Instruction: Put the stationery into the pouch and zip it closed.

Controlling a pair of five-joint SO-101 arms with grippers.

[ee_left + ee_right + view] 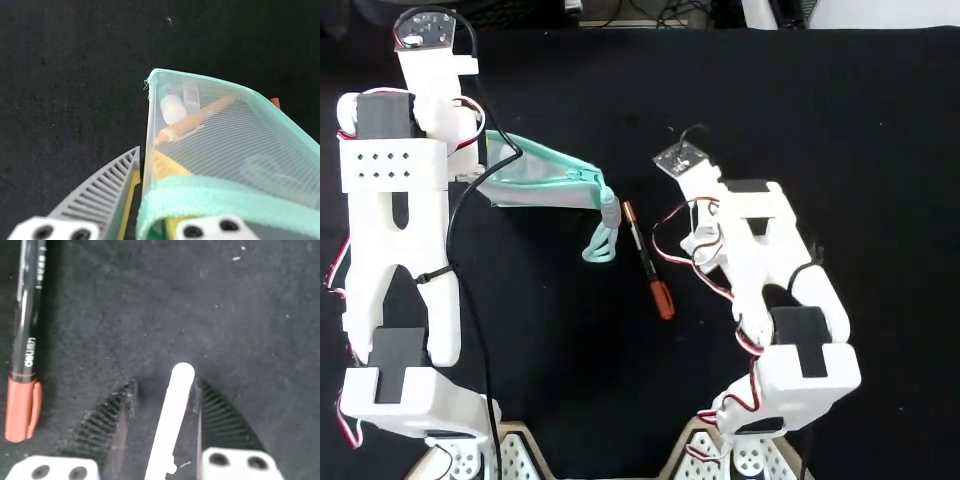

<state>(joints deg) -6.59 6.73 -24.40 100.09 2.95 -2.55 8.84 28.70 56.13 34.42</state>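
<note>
A mint mesh pouch (535, 175) is held up over the table's left with its strap loop (602, 243) hanging toward the middle. My left gripper (470, 178) is shut on the pouch's edge (150, 165). Through the mesh (235, 145) I see an orange pen (195, 120), a white piece (172, 107) and something yellow (165, 172). A black pen (642, 255) with an orange cap (20, 407) lies on the cloth just right of the strap. My right gripper (693, 240) is beside the pen, open (167, 385), with a white stick (172, 415) between its fingers, against one of them.
Black cloth covers the table (840, 120). Both arm bases stand at the front edge. Red and black cables (670, 225) loop off the right arm near the pen. Open cloth stretches to the back right.
</note>
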